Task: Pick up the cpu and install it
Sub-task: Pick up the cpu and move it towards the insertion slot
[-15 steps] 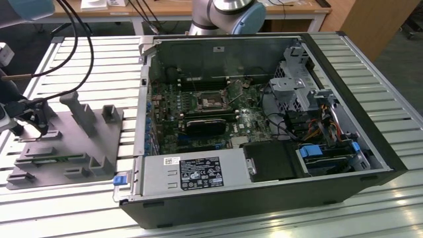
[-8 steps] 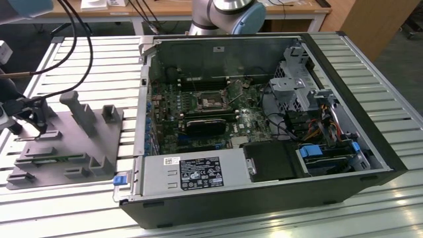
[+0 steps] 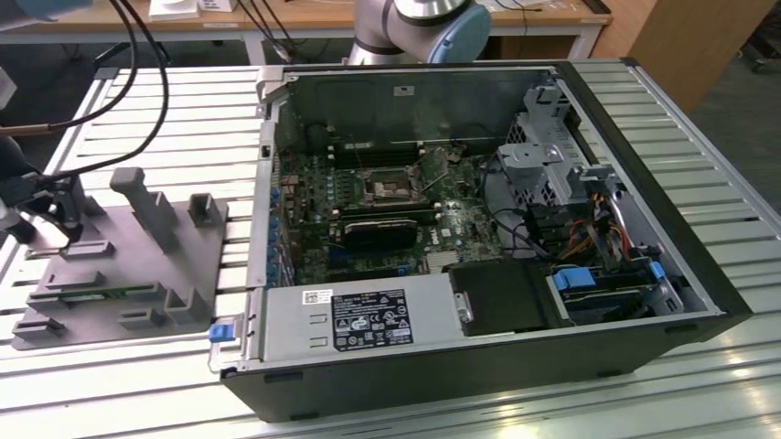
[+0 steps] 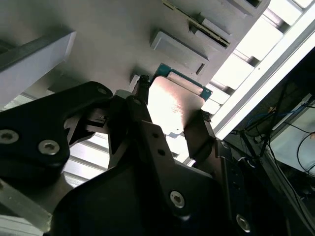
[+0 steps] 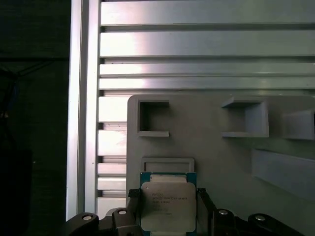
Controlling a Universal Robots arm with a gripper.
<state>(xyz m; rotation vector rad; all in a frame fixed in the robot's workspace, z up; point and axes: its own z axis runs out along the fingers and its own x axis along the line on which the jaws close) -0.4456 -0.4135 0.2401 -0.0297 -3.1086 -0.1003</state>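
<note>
Over the grey fixture block (image 3: 134, 265) at the exterior view's left, the gripper (image 5: 168, 197) grips the cpu (image 5: 168, 211), its fingers (image 5: 133, 200) clamped on two opposite edges of the chip in both wrist views. The chip's pale metal top faces the first wrist view, just beside a shallow rectangular recess (image 5: 167, 164) in the block; whether it rests there or hangs clear cannot be told. The open computer case (image 3: 427, 366) stands apart on the slatted surface (image 3: 146, 393), motherboard socket (image 3: 388, 187) inside.

No legible print anywhere.
</note>
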